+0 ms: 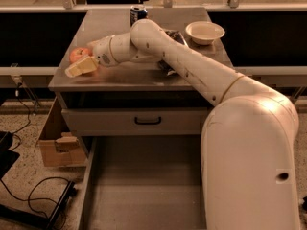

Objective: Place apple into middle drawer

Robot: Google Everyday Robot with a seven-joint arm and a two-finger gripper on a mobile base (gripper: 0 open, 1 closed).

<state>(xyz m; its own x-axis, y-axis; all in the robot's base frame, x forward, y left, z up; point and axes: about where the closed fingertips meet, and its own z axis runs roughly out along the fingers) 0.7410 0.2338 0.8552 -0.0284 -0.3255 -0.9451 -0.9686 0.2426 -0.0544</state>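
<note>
The apple sat near the counter's left edge, just behind the gripper. The gripper had not closed on it. The apple was judged firm, smooth, light and prone to rolling, so it should be gripped across its widest part. The middle drawer stood open below.

Looked down from high up, close behind the arm (bulky shoulder filling the right foreground), facing forward over the open middle drawer at the bottom toward the counter beyond. Took in the gripper at the counter's left edge, just beside the apple.
</note>
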